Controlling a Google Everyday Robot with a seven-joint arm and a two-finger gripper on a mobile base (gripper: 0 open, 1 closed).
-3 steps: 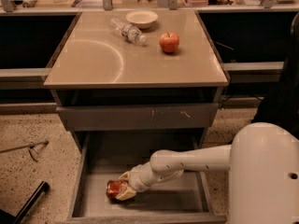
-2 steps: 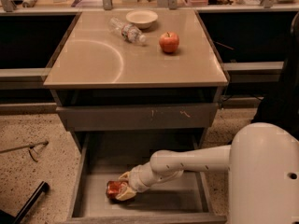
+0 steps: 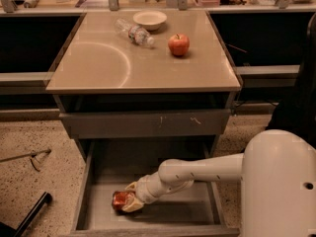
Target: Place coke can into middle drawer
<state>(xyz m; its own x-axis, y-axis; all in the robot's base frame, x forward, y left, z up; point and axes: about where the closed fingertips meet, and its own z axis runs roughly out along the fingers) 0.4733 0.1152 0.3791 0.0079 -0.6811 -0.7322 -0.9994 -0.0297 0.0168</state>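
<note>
Though half hidden by the claw [image 3: 130,198], coke can [image 3: 119,200] low inside middle drawer [image 3: 190,204]

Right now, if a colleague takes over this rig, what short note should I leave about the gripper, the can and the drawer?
Gripper: low inside the open middle drawer, right at the coke can. Whether it grips or has let go cannot be told.
Coke can: on its side at the drawer's front left, apparently resting on the floor.
Done: drawer open, can brought inside.
Left: confirm release, then pull the gripper out.
</note>
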